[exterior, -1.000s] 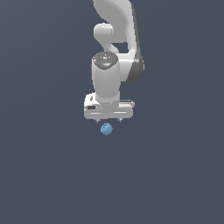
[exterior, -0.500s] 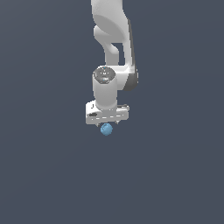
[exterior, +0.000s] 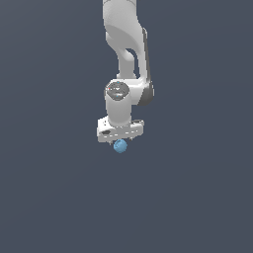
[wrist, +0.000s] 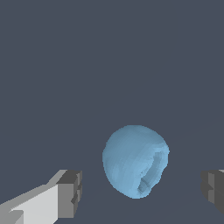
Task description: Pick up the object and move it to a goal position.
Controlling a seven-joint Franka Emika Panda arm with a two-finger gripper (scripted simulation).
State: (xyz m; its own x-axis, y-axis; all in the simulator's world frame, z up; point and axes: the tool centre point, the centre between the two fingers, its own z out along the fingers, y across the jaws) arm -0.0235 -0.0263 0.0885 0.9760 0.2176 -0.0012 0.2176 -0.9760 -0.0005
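The object is a small light-blue lumpy ball [exterior: 120,146] lying on the dark grey floor, right under the white gripper [exterior: 120,142] in the exterior view. In the wrist view the ball [wrist: 135,161] sits between the two grey-tipped fingers [wrist: 70,194], with a clear gap on each side. The gripper [wrist: 142,190] is open and straddles the ball without touching it. The gripper's white body hides most of the fingers in the exterior view.
The white arm [exterior: 126,54] reaches down from the top of the exterior view. The floor [exterior: 197,197] is a plain dark grey surface with nothing else on it.
The gripper has come lower, closing onto the ball's level, and the arm has tilted and rotated a little. The ball has not moved.
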